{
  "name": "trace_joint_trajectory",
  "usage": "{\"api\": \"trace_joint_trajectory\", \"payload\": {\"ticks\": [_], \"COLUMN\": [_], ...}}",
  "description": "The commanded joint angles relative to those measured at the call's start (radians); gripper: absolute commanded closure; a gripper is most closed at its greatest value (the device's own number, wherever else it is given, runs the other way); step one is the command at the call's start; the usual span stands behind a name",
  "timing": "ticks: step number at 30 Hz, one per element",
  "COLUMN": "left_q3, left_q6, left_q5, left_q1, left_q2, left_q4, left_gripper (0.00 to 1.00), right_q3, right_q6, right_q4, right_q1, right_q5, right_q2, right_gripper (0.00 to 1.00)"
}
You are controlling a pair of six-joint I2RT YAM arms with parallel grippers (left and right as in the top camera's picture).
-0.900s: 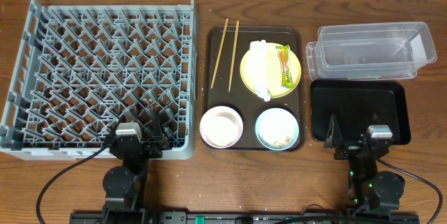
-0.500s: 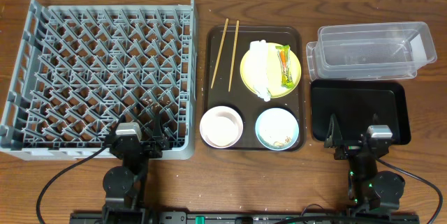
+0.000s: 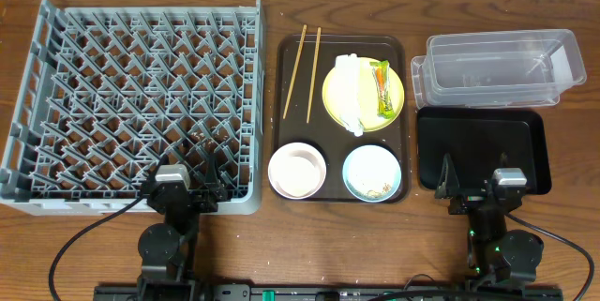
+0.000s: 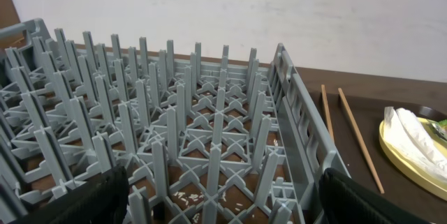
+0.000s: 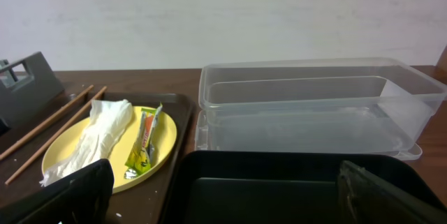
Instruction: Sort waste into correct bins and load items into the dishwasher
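Observation:
The grey dish rack [image 3: 56, 76] fills the left of the table. On the brown serving tray [image 3: 281, 104] lie two chopsticks [image 3: 302, 71], a yellow plate [image 3: 398, 90] with a white napkin [image 3: 348, 92] and a green-and-orange wrapper [image 3: 382, 88], a white bowl [image 3: 297, 171] and a light-blue bowl [image 3: 372, 172] with crumbs. The clear tub [image 3: 497, 68] and black tray [image 3: 483, 146] stand at right. My left gripper [image 3: 202, 181] is open over the rack's near edge [image 4: 223, 196]. My right gripper [image 3: 467, 184] is open over the black tray's near edge [image 5: 223, 196]. No cup shows.
Rice-like crumbs [image 4: 192, 197] lie under the rack's lattice floor near the left gripper. The right wrist view shows the plate [image 5: 164, 137], napkin [image 5: 98, 137], wrapper [image 5: 143, 140] and clear tub [image 5: 307, 105]. Both arm bases sit at the table's front edge.

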Motion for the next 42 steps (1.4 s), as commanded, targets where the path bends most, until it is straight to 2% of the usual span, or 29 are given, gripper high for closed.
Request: {"api": "trace_joint_trajectory", "payload": {"ticks": [1, 23, 29, 32, 34, 39, 42], "left_q3": [-0.018, -0.018, -0.018, -0.018, -0.009, 0.072, 0.187], "left_q6": [0.013, 0.013, -0.073, -0.101, -0.111, -0.176, -0.176], "left_q5": [-0.01, -0.008, 0.019, 0.11, 0.223, 0.312, 0.312], "left_q1": [0.005, 0.005, 0.004, 0.003, 0.003, 0.003, 0.003], "left_q2": [0.001, 0.001, 0.001, 0.001, 0.001, 0.001, 0.026], "left_q4": [-0.042, -0.041, -0.038, -0.023, 0.023, 0.124, 0.083], "left_gripper": [0.12, 0.12, 0.12, 0.12, 0.12, 0.12, 0.12], "right_q3": [-0.002, -0.002, -0.002, -0.002, -0.002, 0.044, 0.125], "right_q6": [0.003, 0.003, 0.097, 0.179, 0.191, 0.191, 0.191], "right_q4": [-0.002, -0.002, 0.0, 0.006, 0.039, 0.116, 0.079], "right_q1": [0.01, 0.01, 0.01, 0.01, 0.01, 0.01, 0.01], "right_q5": [0.006, 0.006, -0.025, -0.055, -0.174, -0.357, -0.365], "right_q2": [-0.005, -0.005, -0.005, -0.005, -0.005, -0.005, 0.015], "right_gripper": [0.01, 0.01, 0.01, 0.01, 0.01, 0.01, 0.01]}}
